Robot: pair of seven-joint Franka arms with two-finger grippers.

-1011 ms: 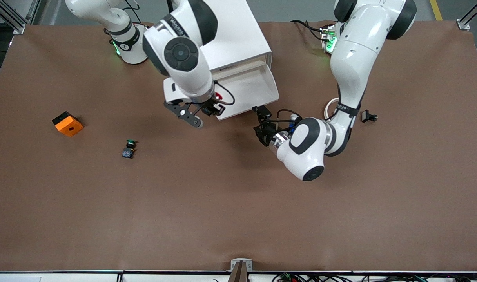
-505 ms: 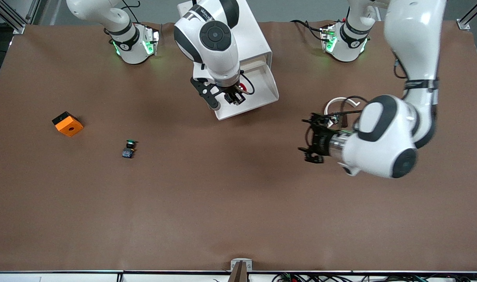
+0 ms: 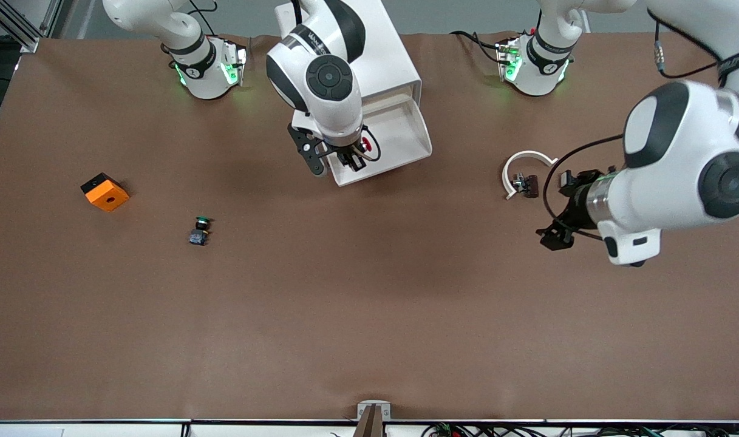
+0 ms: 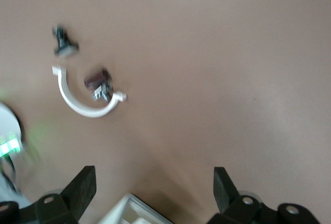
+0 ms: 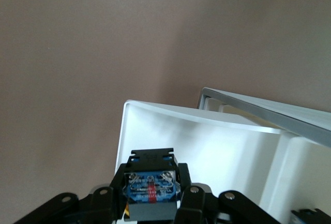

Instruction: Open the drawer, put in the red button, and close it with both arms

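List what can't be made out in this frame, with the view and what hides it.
- Red button: the front view shows only a sliver of red cap under the right arm's wrist; the right wrist view shows only its body, clamped by the right gripper over the open drawer.
- Drawer interior: partly covered by the right arm in the front view.
- Small parts beside the white curved piece: blurred in the left wrist view, tiny in the front view.
- Upper part of the left arm: cut off by the frame edge.

Pretty plain setup: a big brown tabletop (image 3: 369,315) with a matte covering (slightly wrinkled along the edge by the bases) fills nearly everything. Aluminium frame posts (image 3: 724,27) stand at the corners there, with grey floor (image 3: 454,15) and a yellow line (image 3: 676,15). Cables (image 3: 527,430) run along the nearest edge.
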